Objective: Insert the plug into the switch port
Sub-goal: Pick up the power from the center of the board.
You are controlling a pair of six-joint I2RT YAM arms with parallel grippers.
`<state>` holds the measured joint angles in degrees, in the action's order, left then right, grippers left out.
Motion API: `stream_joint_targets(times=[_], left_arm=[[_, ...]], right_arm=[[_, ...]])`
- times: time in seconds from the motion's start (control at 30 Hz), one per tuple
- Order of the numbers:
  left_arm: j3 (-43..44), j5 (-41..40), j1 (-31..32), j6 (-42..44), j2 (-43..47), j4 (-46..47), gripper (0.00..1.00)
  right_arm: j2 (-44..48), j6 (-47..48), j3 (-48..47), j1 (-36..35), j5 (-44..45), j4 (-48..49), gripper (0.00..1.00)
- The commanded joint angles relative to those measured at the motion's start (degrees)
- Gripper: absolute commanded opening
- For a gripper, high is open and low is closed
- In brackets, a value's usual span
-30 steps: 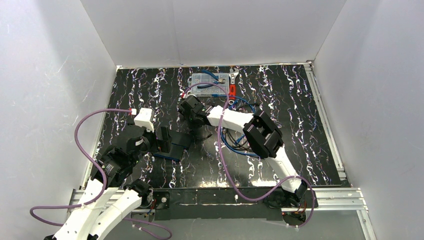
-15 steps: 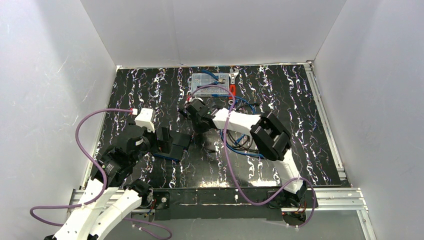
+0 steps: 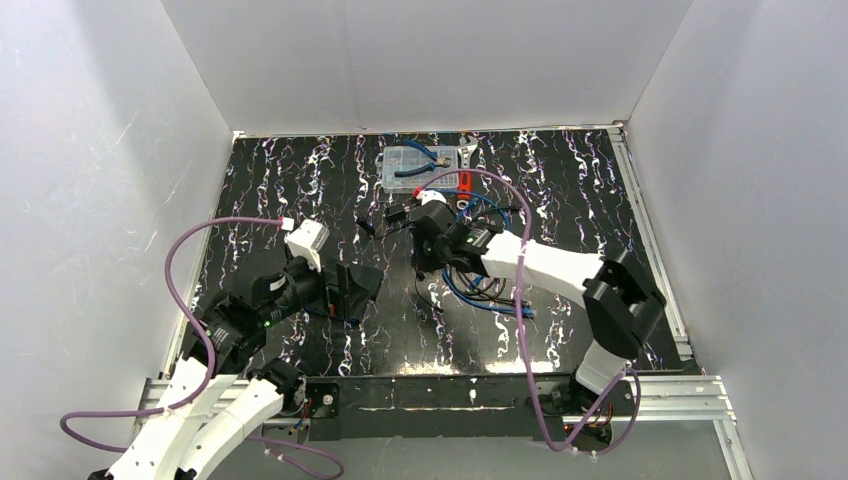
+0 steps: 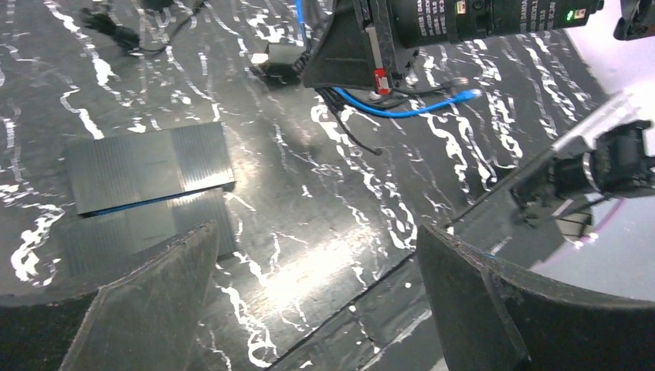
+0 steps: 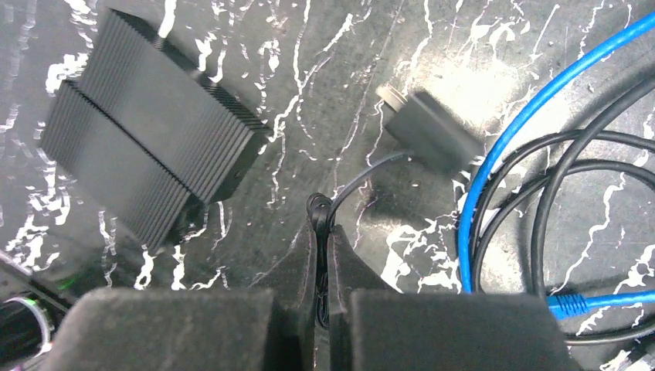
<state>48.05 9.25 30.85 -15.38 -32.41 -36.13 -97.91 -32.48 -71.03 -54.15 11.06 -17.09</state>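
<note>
The left gripper (image 4: 313, 232) hangs with its jaws wide apart and holds nothing. The flat black box (image 4: 147, 166) lies loose on the bench (image 4: 309, 193) just ahead of it, to the left of the gap between the fingers. The switch port is in the edge of that box, and no view shows it clearly. With nothing steadying the box, a push from the plug would likely slide it away rather than seat the plug.

The right gripper (image 5: 320, 239) is pinched together on the thin black cable (image 5: 363, 174), not on the plug (image 5: 429, 133) itself. The plug sits at the cable's end, near the box but apart from it. Held by the cable alone, the plug may swing, twist or slip, so aiming its tip at the port looks unreliable. Further right, the blue cable (image 5: 525, 108) and black loops lie close by and could snag.

Compared with a second ago, the right gripper has closed from part-open. The right arm has stretched out, its elbow well to the right and its gripper shifted right, leaving the clear parts box (image 3: 420, 165) less covered. The left wrist has edged right and turned a little.
</note>
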Motion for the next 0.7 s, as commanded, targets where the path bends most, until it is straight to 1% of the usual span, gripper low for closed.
stream_joint_targets(times=[0.0, 0.13, 0.37, 0.53, 0.67], left_arm=[[-0.8, 8.5, 0.1, -2.8, -0.1, 2.7, 0.99], [-2.8, 12.7, 0.1, -5.2, 0.8, 5.8, 1.00], [-5.4, 22.0, 0.1, -9.2, 1.6, 12.6, 0.99], [-8.6, 29.1, 0.1, -13.4, 1.3, 20.8, 0.99], [-10.2, 32.2, 0.1, -15.8, 1.0, 26.1, 0.99]], right_arm=[[7.5, -4.0, 4.1, -0.2, -2.0, 6.9, 0.01], [13.7, -5.0, 6.7, -0.3, -4.8, 9.7, 0.01], [22.1, -5.7, 8.5, -0.3, -7.5, 11.3, 0.01], [27.2, -6.7, 9.6, -0.3, -8.7, 13.8, 0.01], [30.6, -8.0, 9.1, -0.3, -10.6, 14.8, 0.01]])
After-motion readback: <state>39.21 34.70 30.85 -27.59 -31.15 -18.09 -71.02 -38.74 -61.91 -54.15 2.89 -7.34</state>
